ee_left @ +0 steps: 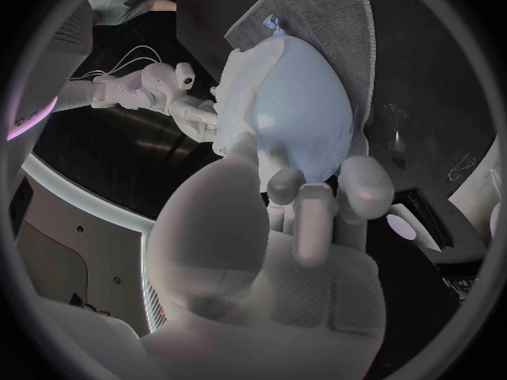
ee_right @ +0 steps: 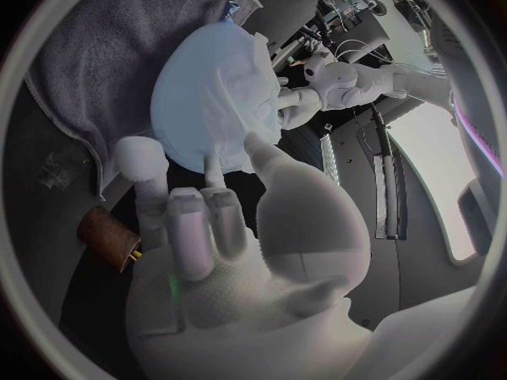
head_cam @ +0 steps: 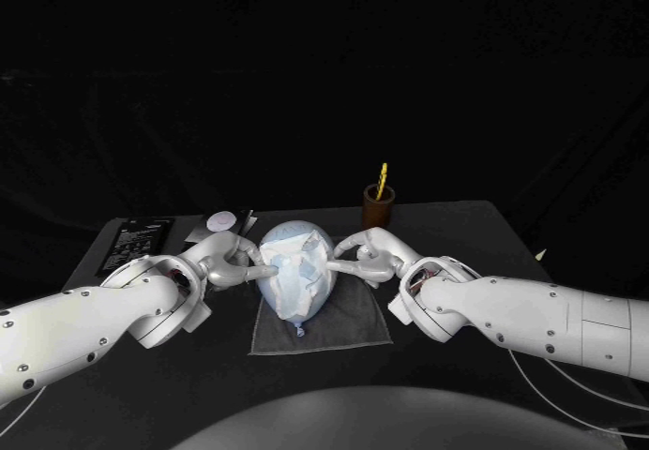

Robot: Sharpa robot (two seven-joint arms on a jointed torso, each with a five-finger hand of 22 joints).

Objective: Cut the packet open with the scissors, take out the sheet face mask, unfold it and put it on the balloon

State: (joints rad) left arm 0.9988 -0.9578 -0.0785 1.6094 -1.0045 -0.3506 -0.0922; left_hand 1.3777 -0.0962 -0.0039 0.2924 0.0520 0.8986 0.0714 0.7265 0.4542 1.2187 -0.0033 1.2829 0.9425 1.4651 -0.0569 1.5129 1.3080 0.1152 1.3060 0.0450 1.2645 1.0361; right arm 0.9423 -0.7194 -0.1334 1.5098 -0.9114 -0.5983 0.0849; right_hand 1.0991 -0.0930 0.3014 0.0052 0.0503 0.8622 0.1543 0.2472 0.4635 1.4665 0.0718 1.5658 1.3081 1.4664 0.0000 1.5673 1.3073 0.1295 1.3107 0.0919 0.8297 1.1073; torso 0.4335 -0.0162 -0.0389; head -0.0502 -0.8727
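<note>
Your left hand (head_cam: pixel 233 266) and right hand (head_cam: pixel 368 259) each press the sheet mask (head_cam: pixel 300 251) draped on the balloon (head_cam: pixel 291 292). An uneven push may roll the balloon and slide the mask off.

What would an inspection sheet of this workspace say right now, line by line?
Surface: black table with a grey cloth spread in the middle.
Job's things: pale balloon lying on the cloth, sheet mask draped over it.
Clutter: brown cup holding a yellow-handled tool, type unclear; dark flat item and white disc behind the left arm.
Hands: left hand and right hand flank the balloon, fingertips at the mask's edges; a pinch cannot be told.
Cables: thin white cables by the right arm.
Surroundings: dark behind the table, a person and equipment nearby.
</note>
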